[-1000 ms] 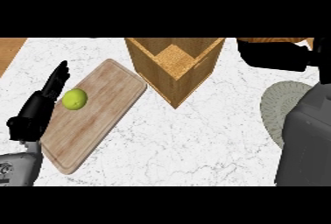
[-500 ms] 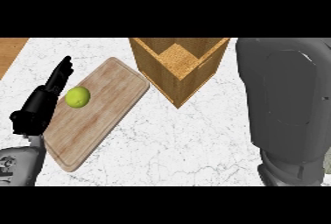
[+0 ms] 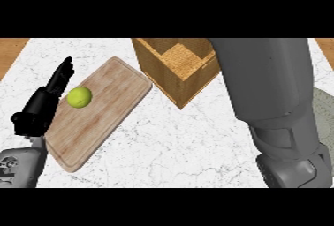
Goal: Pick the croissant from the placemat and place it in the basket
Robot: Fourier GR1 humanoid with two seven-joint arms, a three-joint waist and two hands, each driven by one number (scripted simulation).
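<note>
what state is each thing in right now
left hand: open, fingers straight, resting at left edge
cutting board: flat on the counter
lime: lying on the cutting board, untouched
basket: upright, open top, nothing visible inside
right forearm: stretched up the right side, hand out of view
placemat: mostly hidden behind the forearm

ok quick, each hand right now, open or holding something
Left hand: open, fingers straight, holding nothing.
Right hand: not in view; only its grey forearm shows.
</note>
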